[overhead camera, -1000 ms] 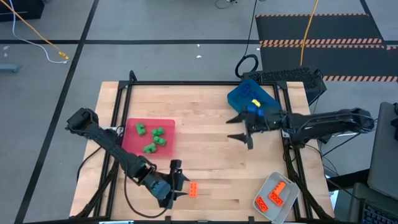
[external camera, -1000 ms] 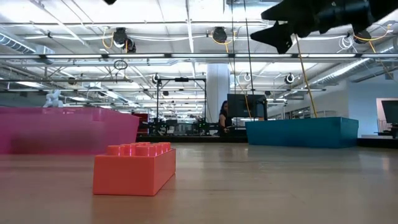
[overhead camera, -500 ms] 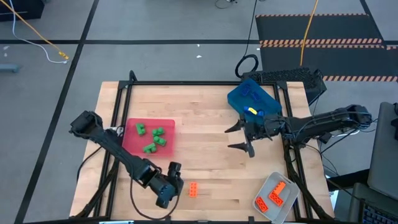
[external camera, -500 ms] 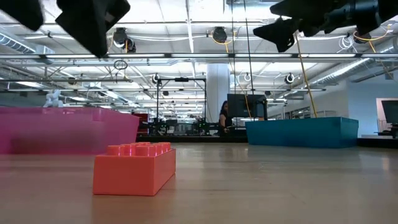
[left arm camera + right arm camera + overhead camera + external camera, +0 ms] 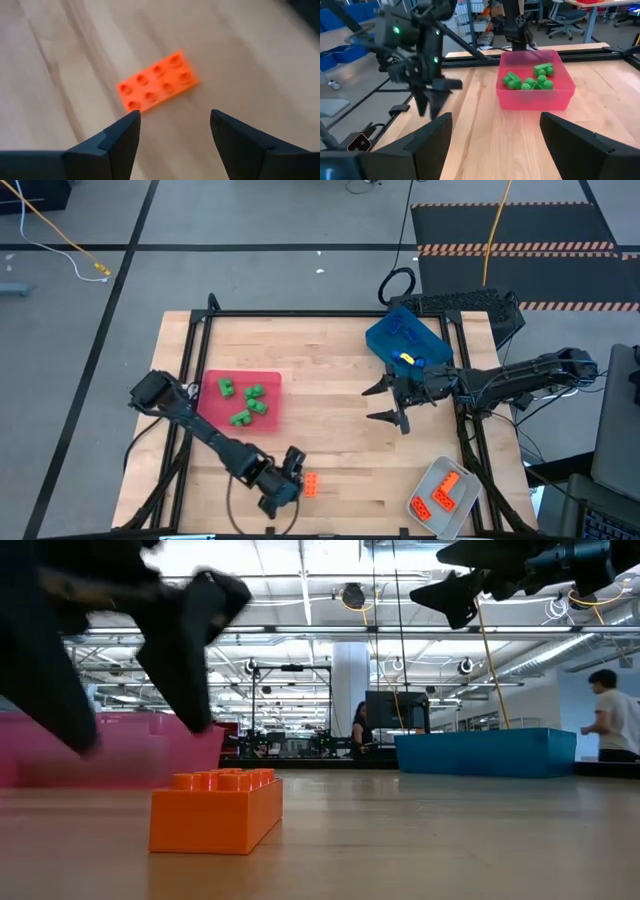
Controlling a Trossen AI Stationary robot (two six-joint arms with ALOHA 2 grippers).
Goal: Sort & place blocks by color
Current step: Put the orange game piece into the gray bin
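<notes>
A small orange studded plastic brick [image 5: 311, 485] lies flat on the wooden counter [image 5: 330, 420]. Just beside it, the left gripper [image 5: 291, 476] hovers with fingers spread wide, empty. Well beyond, the right gripper [image 5: 386, 402] hangs open, holding nothing.

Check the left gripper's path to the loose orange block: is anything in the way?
Nothing visible. The left gripper, open, sits just short of the orange block, with only bare table between them. The right gripper hangs open, well away near the blue tray.
</notes>
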